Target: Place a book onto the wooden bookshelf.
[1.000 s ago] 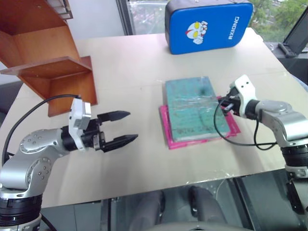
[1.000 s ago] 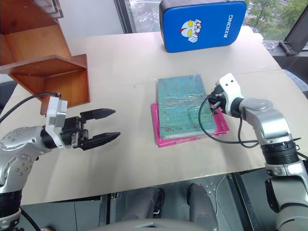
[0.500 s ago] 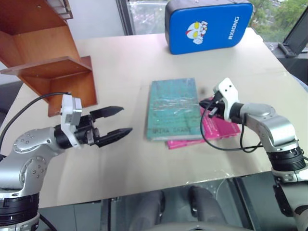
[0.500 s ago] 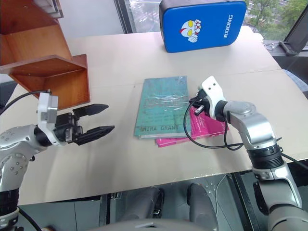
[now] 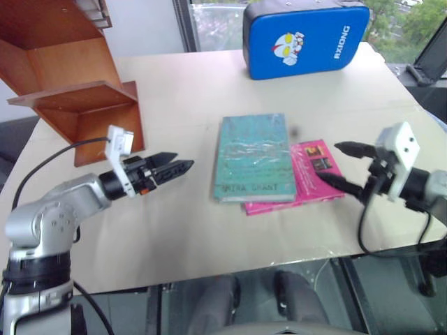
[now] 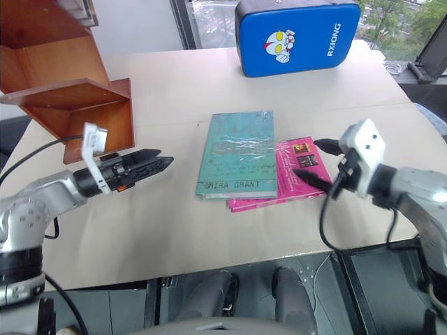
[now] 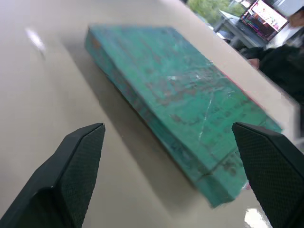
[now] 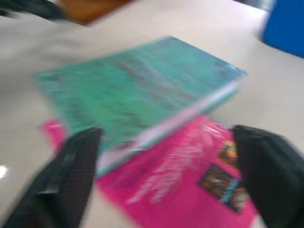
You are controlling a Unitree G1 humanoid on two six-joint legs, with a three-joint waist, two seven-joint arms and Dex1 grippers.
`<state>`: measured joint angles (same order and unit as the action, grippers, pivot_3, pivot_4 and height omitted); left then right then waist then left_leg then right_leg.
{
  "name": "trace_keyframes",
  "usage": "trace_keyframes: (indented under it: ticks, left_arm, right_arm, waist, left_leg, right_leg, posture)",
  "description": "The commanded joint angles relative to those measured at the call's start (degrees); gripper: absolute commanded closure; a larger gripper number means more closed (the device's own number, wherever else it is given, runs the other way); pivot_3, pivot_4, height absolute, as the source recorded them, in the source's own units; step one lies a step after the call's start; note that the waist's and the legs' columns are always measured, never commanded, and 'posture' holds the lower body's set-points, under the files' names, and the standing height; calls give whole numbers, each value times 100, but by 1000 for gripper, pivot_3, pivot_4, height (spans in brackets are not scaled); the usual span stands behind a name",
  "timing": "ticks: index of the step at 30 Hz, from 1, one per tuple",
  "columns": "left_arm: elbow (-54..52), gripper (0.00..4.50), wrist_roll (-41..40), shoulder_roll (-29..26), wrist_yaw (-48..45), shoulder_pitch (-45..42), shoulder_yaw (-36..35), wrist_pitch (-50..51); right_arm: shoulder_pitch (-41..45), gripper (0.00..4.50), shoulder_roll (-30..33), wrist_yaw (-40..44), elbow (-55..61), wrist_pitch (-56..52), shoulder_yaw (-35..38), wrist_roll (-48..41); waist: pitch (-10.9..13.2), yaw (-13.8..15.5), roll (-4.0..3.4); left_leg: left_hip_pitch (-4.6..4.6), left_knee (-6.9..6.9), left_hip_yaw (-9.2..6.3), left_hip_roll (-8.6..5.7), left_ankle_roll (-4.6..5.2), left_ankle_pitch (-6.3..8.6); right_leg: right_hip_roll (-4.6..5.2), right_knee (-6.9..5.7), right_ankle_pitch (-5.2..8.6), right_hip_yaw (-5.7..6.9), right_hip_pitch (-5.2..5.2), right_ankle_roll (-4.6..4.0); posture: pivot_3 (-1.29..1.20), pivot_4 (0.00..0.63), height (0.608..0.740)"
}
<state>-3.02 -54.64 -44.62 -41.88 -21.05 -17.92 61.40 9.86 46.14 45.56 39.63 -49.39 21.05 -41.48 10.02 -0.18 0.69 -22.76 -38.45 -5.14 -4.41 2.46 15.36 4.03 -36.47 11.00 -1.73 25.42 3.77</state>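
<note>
The book (image 5: pixel 253 158), the teal one with the scuffed glossy cover, lies flat near the middle of the table (image 5: pixel 188 91), lettered edge facing the robot. It's partly on top of a pink book (image 5: pixel 312 174), which sticks out from under its right side and near edge. The left gripper (image 5: pixel 179 171) sits off to the book's left, just above the tabletop, pointing at the book's left edge with a stretch of bare table between them, so no contact. In the left wrist view its two black fingers (image 7: pixel 78 164) are spread wide with the book framed between them, and nothing is in its grasp. The right gripper (image 5: pixel 342 164) is on the other side, over the pink book's right edge, tips aimed back toward the teal one but clear of it; its fingers are wide apart too and holding nothing. The bookshelf (image 5: pixel 66 77) stands at the far left of the table, well apart from the book, behind the left arm. A blue padded case (image 5: pixel 304 40) stands upright at the far edge, beyond the books.
</note>
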Motion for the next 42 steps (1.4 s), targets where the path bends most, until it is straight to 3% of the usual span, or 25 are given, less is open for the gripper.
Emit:
trace_keyframes:
  ticks: [1, 7, 16, 25, 29, 36, 42]
  left_arm:
    - [852, 0, -168, 46, 188, -724, 166, 964]
    - [2582, 0, 209, 513, 246, -1996, 428, 1549]
    - [4399, 0, 832, 1338, -22, -3032, 627, 1548]
    - [5545, 0, 1376, 1962, -825, -3414, 675, 897]
    - [5851, 1149, 1491, 1978, -1021, -3511, 599, 1008]
    - [5705, 4395, 1367, 1743, -1316, -3525, 391, 1736]
    - [4774, 4472, 979, 1290, -1199, -3531, -175, 2516]
  right_arm:
    - [-179, 37, 244, -84, 889, -167, 824, -899]
    - [-179, 37, 425, -1023, 1449, -125, 1262, -1926]
    - [493, 37, 619, -2223, 1739, 85, 213, -2482]
    - [667, 37, 770, -2552, 1621, 208, -224, -2536]
    - [582, 0, 868, -2561, 1605, 259, -175, -2577]
    - [549, 0, 843, -2492, 1533, 418, -357, -2401]
    - [630, 0, 716, -2276, 1316, 666, -621, -2055]
  waist:
    - [-1, -24, 3]
    - [-5, -34, 16]
    - [-4, -32, 20]
    - [-6, 89, 24]
    - [-6, 97, 26]
    - [-8, 88, 29]
    - [-4, 58, 34]
  left_leg:
    - [2, -2, 0, -1, 1, 0]
    - [29, -23, -2, -3, 0, -1]
    - [23, -29, 0, -6, -10, -6]
    - [9, -32, -1, -15, -9, -6]
    - [6, -32, -2, -19, -8, -6]
    - [4, -34, -3, -18, -7, -6]
    - [-8, -36, -3, -17, -8, -6]
  right_leg:
    - [0, -3, 0, -1, -2, 0]
    - [1, -27, 0, 1, -25, 1]
    - [10, -28, 0, -5, -20, 0]
    - [14, -28, 0, -4, -10, 0]
    - [15, -27, 0, -4, -10, 0]
    - [13, -29, 0, -4, -7, 1]
    - [10, -36, 0, -6, 6, 0]
  posture:
    - [0, 150, 736]
    - [0, 150, 736]
    - [0, 150, 736]
    - [0, 150, 736]
    - [0, 150, 736]
    - [0, 150, 736]
    - [0, 150, 736]
